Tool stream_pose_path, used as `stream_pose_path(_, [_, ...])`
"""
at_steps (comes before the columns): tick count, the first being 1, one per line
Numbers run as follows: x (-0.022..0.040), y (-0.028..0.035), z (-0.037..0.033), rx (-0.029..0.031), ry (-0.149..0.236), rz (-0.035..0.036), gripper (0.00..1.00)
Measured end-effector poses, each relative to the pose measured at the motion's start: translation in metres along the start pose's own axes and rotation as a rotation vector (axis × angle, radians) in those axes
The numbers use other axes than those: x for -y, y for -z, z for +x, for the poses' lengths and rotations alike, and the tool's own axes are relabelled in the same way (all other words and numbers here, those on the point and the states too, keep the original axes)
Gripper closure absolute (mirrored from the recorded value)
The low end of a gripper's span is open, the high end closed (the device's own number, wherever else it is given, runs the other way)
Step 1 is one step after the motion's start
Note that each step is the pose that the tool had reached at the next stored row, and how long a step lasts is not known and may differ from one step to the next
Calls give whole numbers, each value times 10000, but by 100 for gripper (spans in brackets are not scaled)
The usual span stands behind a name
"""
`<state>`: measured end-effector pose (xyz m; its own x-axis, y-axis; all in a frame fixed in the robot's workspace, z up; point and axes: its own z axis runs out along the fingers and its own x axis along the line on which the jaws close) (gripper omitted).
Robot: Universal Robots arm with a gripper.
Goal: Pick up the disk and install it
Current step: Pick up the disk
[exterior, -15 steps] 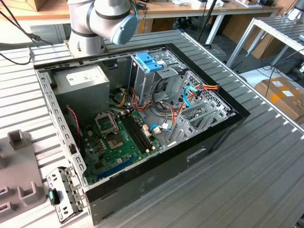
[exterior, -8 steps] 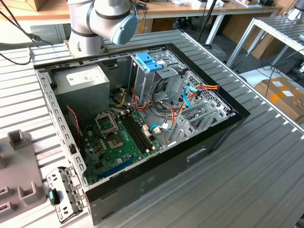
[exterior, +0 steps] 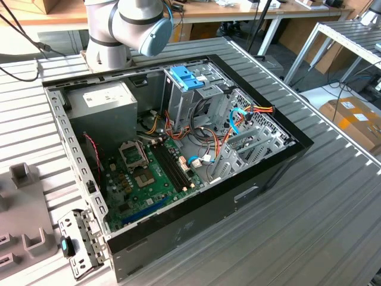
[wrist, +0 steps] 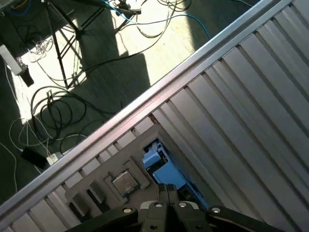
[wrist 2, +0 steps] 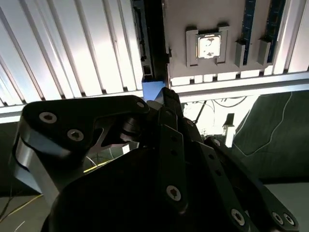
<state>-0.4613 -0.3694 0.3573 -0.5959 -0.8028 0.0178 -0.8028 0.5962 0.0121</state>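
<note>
While the gripper (wrist: 167, 188) hangs over a grey tray (wrist: 104, 169), its fingers (wrist: 163, 193) sit pressed together, tips directly above the disk (wrist: 166, 171); contact between them cannot be judged. The disk, in its light-blue carrier, lies in a slot along one edge of the tray, near a square chip (wrist: 124, 182). Beyond are the slatted table (wrist: 251, 96) and cables (wrist: 63, 106) on the floor. In the exterior view, the arm (exterior: 128, 24) rises behind an open computer case (exterior: 178, 232).

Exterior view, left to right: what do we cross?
Grey fixture tray → power supply → blue latch on the drive cage → cardboard box.
</note>
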Motion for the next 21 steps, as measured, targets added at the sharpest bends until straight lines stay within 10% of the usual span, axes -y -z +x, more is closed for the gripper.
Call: stream_pose_path(21, [0, -30, -1, -63, 5188, 92, 89])
